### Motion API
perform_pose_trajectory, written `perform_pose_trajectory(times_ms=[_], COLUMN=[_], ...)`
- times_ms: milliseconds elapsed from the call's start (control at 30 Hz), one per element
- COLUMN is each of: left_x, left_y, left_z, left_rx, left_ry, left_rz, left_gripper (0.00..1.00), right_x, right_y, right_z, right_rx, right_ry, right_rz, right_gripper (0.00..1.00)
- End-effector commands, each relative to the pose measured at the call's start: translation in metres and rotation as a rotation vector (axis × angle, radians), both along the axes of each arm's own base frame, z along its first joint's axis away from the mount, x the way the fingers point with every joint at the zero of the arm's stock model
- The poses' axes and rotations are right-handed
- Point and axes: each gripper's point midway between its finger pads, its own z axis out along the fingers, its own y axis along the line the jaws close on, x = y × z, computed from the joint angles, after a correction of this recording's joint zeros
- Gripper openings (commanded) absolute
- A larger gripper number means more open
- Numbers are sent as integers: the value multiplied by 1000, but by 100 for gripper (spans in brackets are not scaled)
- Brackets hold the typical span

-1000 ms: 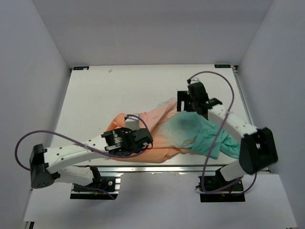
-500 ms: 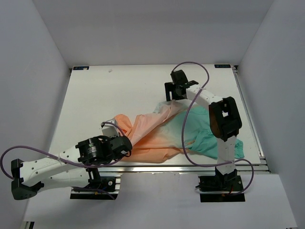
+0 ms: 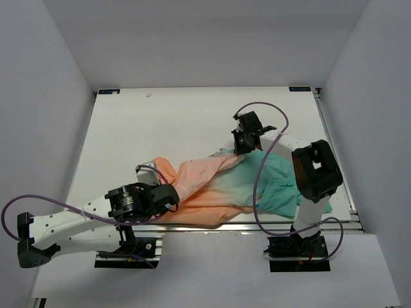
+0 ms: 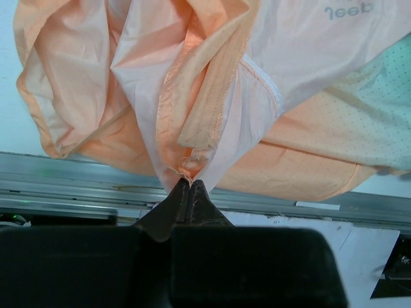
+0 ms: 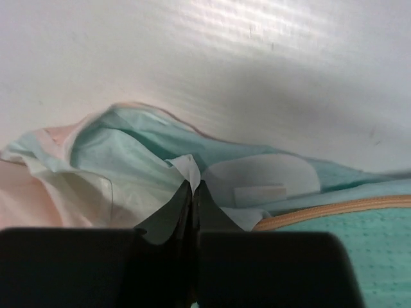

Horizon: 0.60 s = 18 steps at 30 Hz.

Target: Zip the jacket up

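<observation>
The jacket (image 3: 221, 183) lies crumpled across the near half of the table, peach-orange on the left and teal-green on the right. My left gripper (image 3: 172, 192) is shut on its peach end near the front rail; the left wrist view shows the gripper (image 4: 190, 182) pinching a fold of peach cloth beside the orange zipper tape (image 4: 212, 96). My right gripper (image 3: 239, 149) is shut on the jacket's far teal edge; the right wrist view shows this gripper (image 5: 193, 186) pinching a pale teal fold of the jacket (image 5: 122, 160). An orange zipper strip (image 5: 334, 210) runs to its right.
The white table (image 3: 160, 122) stretches behind and left of the jacket, with white walls on three sides. A metal rail (image 3: 250, 224) marks the near edge, close under the cloth. Purple cables (image 3: 260, 106) loop from both arms.
My right gripper came down from above the teal edge, closed on it and drew it slightly toward me. The left arm swung back to the near left, pulling the peach end toward the front rail.
</observation>
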Motion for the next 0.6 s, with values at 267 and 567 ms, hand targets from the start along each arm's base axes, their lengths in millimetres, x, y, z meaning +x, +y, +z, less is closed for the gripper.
perform_pose_trajectory(times_ms=[267, 567], left_x=[49, 64], left_y=[-9, -6], left_z=[83, 97], left_rx=[-62, -58], left_ry=[-286, -368], left_rz=[118, 176], left_gripper=[0, 0], right_x=[156, 29], right_y=[21, -71], right_z=[289, 173], right_rx=[78, 61], right_ry=[-784, -655], right_rz=[-131, -400], right_gripper=[0, 30])
